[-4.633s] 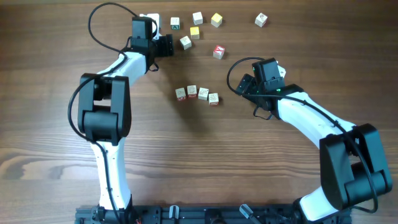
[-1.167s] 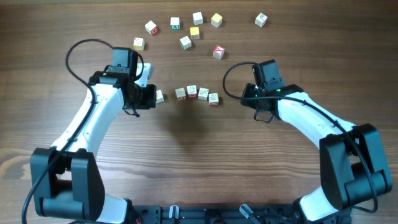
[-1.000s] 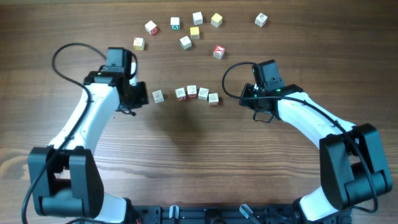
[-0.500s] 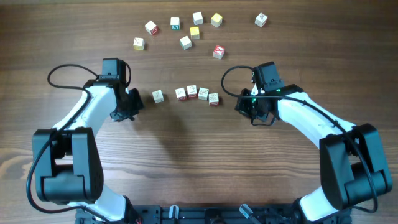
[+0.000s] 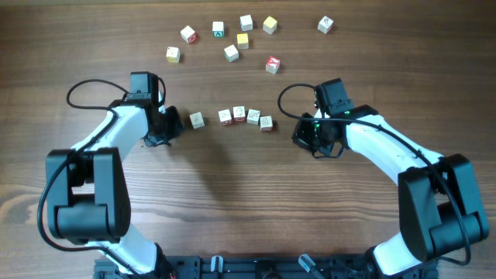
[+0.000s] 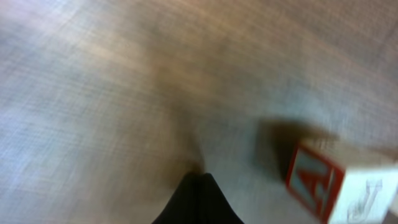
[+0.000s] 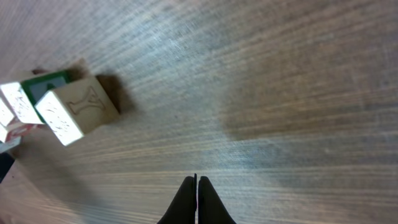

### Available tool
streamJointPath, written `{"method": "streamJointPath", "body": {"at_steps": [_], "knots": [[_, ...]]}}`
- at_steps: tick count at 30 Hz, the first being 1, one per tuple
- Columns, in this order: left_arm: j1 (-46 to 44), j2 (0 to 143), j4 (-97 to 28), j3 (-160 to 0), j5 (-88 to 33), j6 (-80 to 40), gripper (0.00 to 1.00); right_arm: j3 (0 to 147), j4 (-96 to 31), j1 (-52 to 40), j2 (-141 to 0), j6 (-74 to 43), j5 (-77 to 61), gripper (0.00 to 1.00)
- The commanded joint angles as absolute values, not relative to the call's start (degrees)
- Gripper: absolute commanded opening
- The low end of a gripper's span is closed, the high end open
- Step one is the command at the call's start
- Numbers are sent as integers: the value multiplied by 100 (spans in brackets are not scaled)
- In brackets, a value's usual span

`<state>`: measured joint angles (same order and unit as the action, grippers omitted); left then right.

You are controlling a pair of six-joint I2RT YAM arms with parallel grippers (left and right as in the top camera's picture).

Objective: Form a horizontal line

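horizontal line point(image 5: 246, 117): on surface point(image 5: 232, 194), axis 9-to-3 o'clock, four cubes close together
end cube point(image 5: 197, 119): apart, 9 o'clock of line, 3 o'clock of left tool point(image 5: 172, 125)
left tool: closed, empty, nearer
right tool point(image 5: 301, 138): closed, empty

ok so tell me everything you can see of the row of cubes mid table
The horizontal line is unfinished: four small whitish cubes with red or green printed faces sit side by side on the wooden table, the rightmost slightly lower. A fifth cube lies apart to their left. Nothing grips them.
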<state>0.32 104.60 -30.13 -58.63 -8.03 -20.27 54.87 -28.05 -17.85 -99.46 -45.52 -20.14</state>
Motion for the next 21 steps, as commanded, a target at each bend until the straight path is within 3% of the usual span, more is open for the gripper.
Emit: {"method": "streamJointPath", "body": {"at_steps": [1,8,21], "knots": [[-43,10871,-2462,-5795,-1013,-2021,7,5483,-2630,-1815,-10003,-4648,-1935,5],[-82,11277,-2021,-5795,-1802,-2023,10,5483,-2447,-1813,-10003,-4648,-1579,5],[-648,11319,-2060,-5795,-1822,-2018,8,5483,-2357,-1815,-10003,-4668,-1376,11]]}}
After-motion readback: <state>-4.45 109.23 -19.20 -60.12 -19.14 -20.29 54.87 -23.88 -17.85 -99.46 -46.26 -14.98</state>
